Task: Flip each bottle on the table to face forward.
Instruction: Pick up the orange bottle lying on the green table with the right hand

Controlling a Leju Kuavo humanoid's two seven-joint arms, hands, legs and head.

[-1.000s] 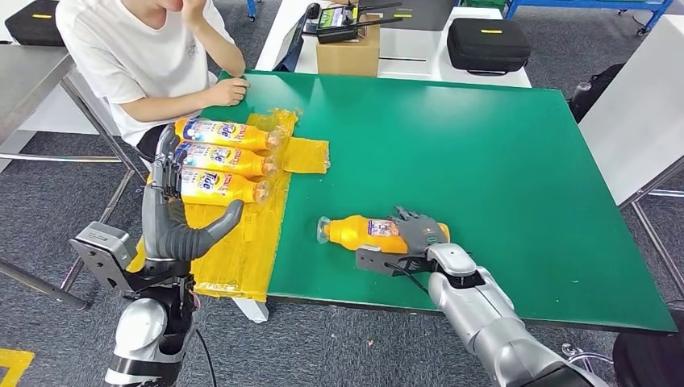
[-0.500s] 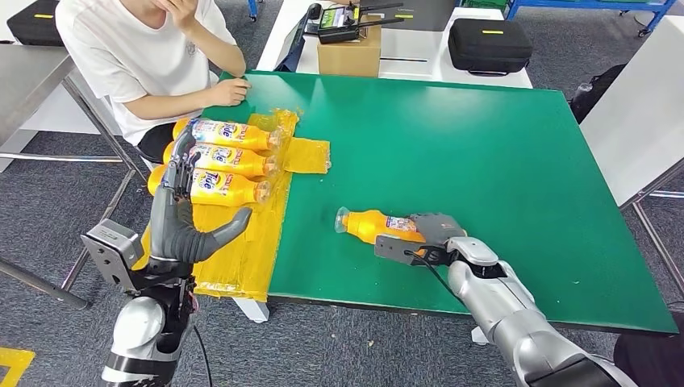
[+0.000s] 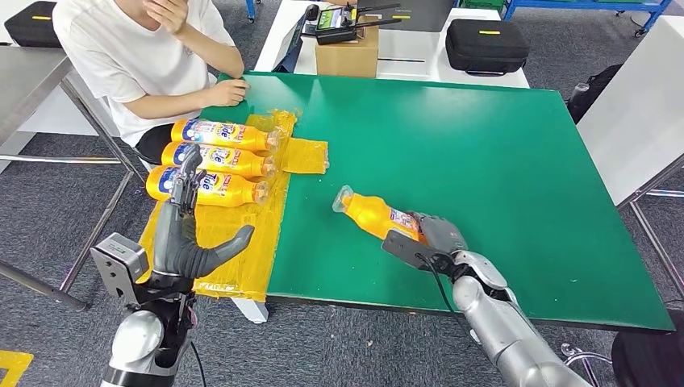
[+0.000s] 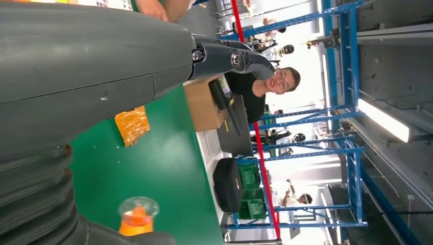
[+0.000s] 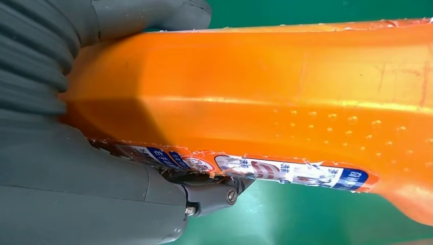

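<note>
Head view: we are gripping the fourth orange plastic bottle in our right hand, left hand hanging open, while three labelled bottles are lying done.

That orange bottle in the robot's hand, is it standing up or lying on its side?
Lying on its side. The orange bottle stretches lengthwise over the green table, cap end pointing away from the right hand gripping its base.

Two silver, rounded arm shells lead to dark grey hands: the left hand with a thick grey thumb and darker slender fingers, the right hand with a ribbed grey cover and a small bright screw at a finger hinge. Boxy grey wrist modules sit beside both; thin black cables trail along each forearm.
</note>
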